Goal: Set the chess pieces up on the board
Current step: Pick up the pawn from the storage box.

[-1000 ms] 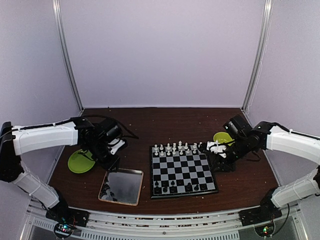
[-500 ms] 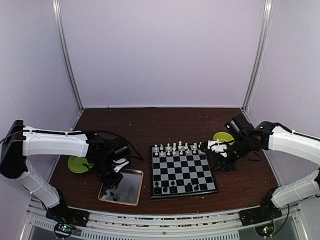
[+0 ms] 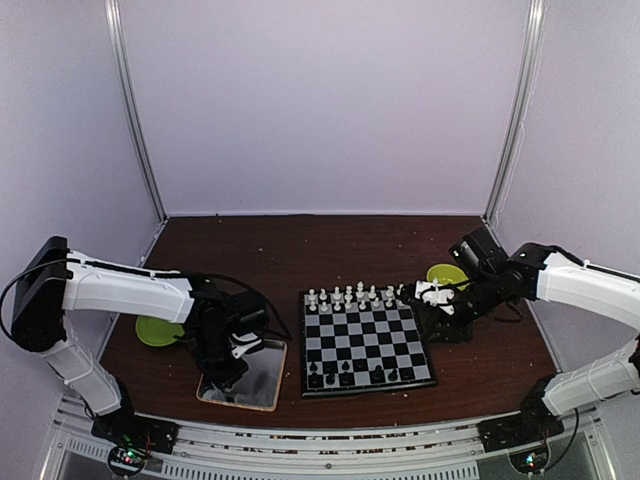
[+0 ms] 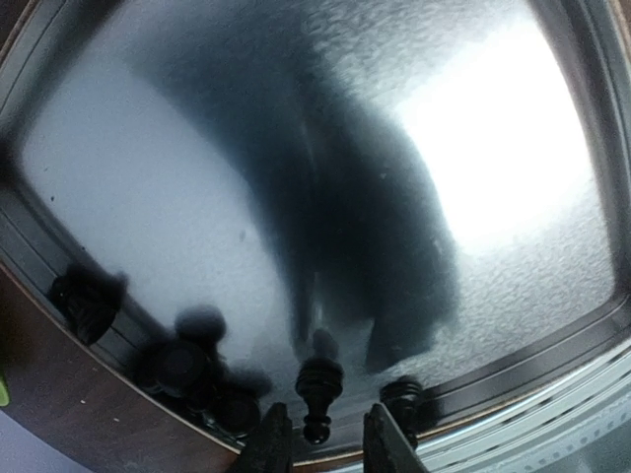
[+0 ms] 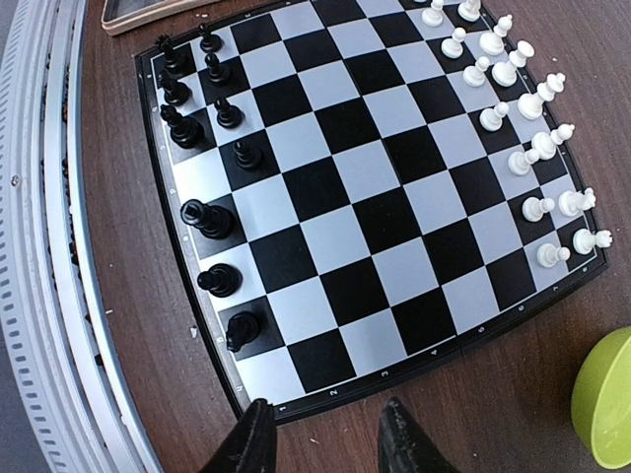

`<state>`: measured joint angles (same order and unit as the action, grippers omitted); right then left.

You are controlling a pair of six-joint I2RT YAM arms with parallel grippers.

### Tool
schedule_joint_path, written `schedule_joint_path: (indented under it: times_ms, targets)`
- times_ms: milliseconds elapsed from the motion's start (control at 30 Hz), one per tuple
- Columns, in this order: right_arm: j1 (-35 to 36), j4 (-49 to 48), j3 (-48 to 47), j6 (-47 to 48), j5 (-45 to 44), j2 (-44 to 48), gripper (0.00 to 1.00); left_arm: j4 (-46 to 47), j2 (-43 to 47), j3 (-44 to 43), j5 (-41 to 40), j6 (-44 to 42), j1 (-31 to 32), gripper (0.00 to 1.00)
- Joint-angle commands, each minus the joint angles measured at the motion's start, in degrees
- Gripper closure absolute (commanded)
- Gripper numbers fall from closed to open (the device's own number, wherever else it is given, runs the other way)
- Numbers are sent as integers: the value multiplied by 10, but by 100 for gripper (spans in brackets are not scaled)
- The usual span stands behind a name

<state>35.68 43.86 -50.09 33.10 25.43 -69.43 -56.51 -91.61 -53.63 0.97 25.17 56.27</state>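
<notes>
Slightly opening the left gripper (image 4: 325, 424) after swinging it from the lime plate (image 3: 150, 330) down over the frosted, mirror-bright metal tray (image 3: 260, 372), straddling one glossy black turned chess piece (image 4: 317, 386) at the tray's 7 o'clock rim, not yet pinching. Readying another pick for the checkered board (image 5: 325, 212), its 6 o'clock black rows unfinished. Keeping the right gripper (image 5: 325, 409) parted, empty, at the board's 2 o'clock.

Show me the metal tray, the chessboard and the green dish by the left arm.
metal tray (image 3: 262, 378), top view, bare right part of its floor.
chessboard (image 3: 367, 343), top view, empty middle squares.
green dish (image 3: 152, 332), top view, its uncovered left part.
</notes>
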Motion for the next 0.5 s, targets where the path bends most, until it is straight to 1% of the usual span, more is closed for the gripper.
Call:
schedule_joint_path:
  times_ms: [0,100,133,467]
  targets:
    - [-1,-4,3,3,-5,-2,64,-36,-3,3,-40,5,2,73]
    - [-1,-3,3,3,-5,-3,64,-39,-4,4,-38,5,3,72]
    - [-1,-3,4,3,-5,-4,64,-38,-4,4,-37,5,3,73]
    - [-1,-1,3,4,-3,-5,65,-27,-14,0,-10,-10,3,91]
